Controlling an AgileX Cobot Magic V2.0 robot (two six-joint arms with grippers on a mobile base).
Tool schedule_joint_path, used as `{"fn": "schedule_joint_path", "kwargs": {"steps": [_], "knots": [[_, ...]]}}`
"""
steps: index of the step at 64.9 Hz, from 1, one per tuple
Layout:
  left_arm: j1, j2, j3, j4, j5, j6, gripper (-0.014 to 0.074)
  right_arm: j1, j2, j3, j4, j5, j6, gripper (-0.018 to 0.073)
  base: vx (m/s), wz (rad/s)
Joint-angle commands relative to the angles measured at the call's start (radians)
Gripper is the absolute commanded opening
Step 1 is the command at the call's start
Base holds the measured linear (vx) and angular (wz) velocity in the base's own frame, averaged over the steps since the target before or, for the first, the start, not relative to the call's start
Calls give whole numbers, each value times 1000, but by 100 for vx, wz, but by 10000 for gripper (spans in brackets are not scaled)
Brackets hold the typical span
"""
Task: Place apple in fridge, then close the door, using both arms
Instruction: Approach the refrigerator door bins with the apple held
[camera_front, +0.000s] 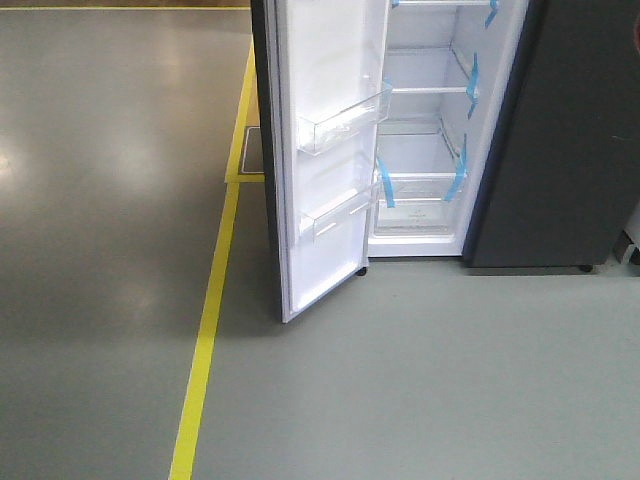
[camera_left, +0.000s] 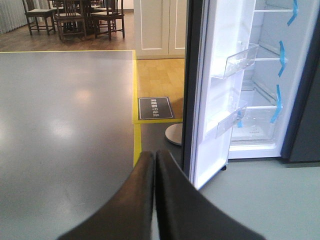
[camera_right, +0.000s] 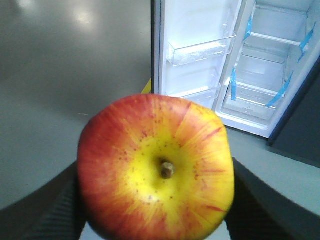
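The apple (camera_right: 156, 170) sits clamped in the right gripper (camera_right: 155, 215), stem end facing the wrist camera, a dark finger (camera_right: 45, 215) pressing each flank. It is well short of the fridge (camera_right: 265, 75), whose white cavity lies far and to the right of the fruit, glass shelves bare as far as can be seen. The door (camera_right: 195, 50) stands swung wide on the left of that cavity, its clear bins facing right. So the carrying arm likely has to travel forward and rightward, past the door's inner face. The left gripper (camera_left: 155, 157) is clenched on nothing, aimed at the door's near edge, probably the nearer arm for pushing it closed
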Motion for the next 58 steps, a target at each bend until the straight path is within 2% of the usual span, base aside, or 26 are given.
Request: {"fn": "schedule_joint_path", "kwargs": {"steps": [1,58], "knots": [[1,-17,28,-1,-71,-7,-6,-3,-13,-28,34,-66,-7,-8,21,1],[1,-17,28,-1,-71,-7,-6,-3,-13,-28,34,-66,-7,-8,18,-2]]}}
